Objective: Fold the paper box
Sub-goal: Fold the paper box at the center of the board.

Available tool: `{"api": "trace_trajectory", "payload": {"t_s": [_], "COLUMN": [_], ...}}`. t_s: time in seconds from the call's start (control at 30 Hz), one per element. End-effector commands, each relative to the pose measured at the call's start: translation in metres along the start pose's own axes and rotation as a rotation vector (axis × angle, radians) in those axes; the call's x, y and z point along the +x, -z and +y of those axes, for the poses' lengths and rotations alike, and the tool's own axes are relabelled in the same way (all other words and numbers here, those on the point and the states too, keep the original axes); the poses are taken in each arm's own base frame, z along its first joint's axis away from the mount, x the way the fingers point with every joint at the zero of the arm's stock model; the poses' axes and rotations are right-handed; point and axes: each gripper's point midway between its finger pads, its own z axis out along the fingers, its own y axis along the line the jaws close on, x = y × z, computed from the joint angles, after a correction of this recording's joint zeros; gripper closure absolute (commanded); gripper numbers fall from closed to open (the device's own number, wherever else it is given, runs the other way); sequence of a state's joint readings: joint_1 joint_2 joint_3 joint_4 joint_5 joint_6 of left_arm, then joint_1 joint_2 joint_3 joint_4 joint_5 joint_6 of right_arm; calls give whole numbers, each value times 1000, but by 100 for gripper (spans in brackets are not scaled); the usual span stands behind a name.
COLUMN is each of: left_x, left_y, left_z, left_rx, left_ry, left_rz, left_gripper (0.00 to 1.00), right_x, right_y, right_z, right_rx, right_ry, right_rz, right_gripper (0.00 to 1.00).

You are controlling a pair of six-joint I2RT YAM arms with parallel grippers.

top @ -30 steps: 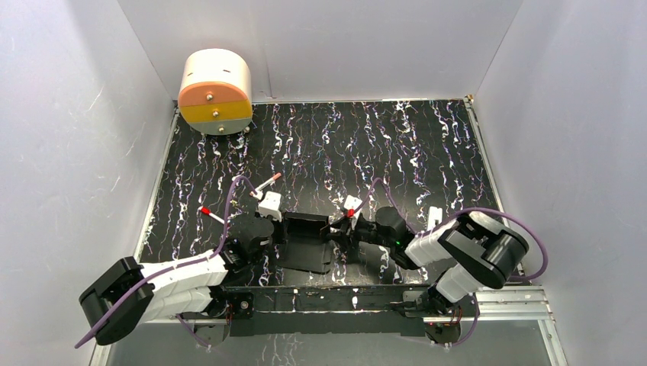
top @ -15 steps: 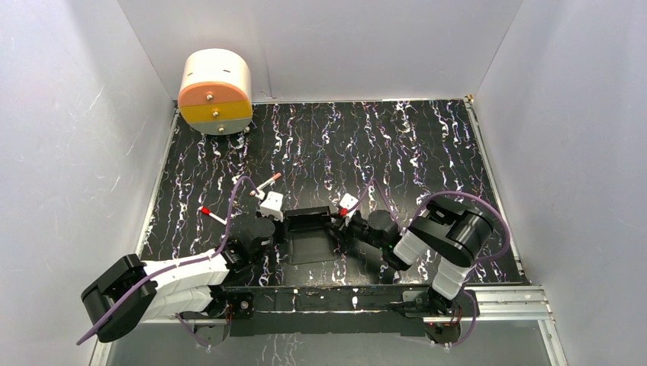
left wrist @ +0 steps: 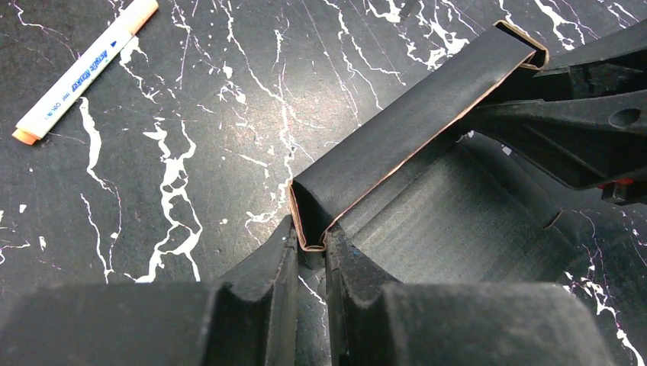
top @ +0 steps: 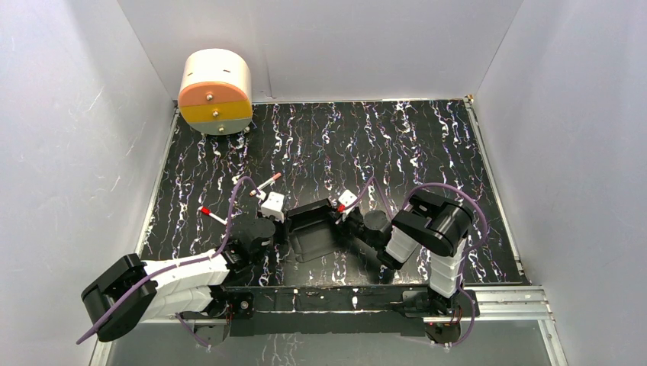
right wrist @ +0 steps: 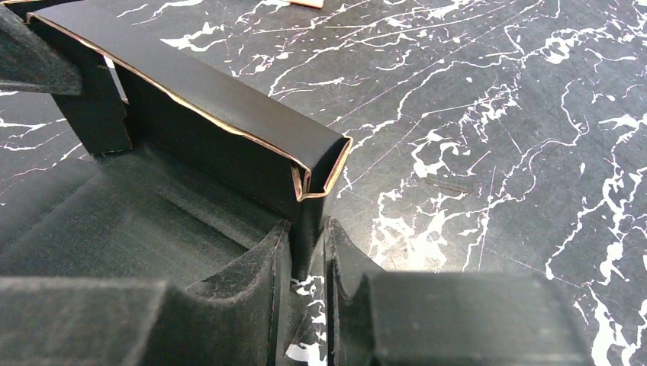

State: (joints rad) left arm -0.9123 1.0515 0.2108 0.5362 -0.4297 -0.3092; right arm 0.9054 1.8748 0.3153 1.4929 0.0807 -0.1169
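I had the paper box (top: 311, 232) lying at the near middle of the worktop (top: 381, 145), between the two arms, with its far wall (left wrist: 412, 126) rolled over into a hollow double thickness. The left fingers (left wrist: 267, 267) were clamped on the left end of that wall, and the right fingers (right wrist: 347, 263) looked pinched on the card just under its right end. To finish this fold well, I judged that both ends should be pressed down and inward together, evenly, so the tucked edge seats against the base instead of springing back up (one end leading would likely skew the wall). The card was thin, matte and plain black, showing a pale brown core along its cut edges. Its creases were crisp but the roll gaped a little at the right end, so I expected it to be springy. The base panel looked faintly ribbed. The worktop was glossy black with white veins, probably slippery, and a white pen (left wrist: 84, 69) lay apart from the box on the far left.
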Motion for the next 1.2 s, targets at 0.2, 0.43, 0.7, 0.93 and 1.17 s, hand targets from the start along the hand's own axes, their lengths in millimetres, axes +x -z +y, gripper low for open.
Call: {"api": "trace_trajectory", "payload": {"t_s": [0.2, 0.43, 0.7, 0.93, 1.17], "left_x": [-17, -28, -22, -49, -96], "left_y": [12, 25, 32, 42, 37], "left_z": [-32, -28, -12, -11, -15], "left_rx": [136, 118, 37, 29, -17], "left_ry": [66, 151, 193, 252, 268], "left_rz": [-13, -4, 16, -41, -112], "left_gripper": [71, 58, 50, 47, 38], "right_x": [-41, -35, -32, -29, -27], "right_y": [-12, -11, -13, -9, -8], "right_z": [-10, -9, -7, -9, -7], "right_rx": [57, 49, 42, 54, 39], "right_ry": [36, 47, 40, 37, 43], "right_rz": [-160, -138, -130, -113, -108], "right_gripper": [95, 98, 99, 99, 99]}}
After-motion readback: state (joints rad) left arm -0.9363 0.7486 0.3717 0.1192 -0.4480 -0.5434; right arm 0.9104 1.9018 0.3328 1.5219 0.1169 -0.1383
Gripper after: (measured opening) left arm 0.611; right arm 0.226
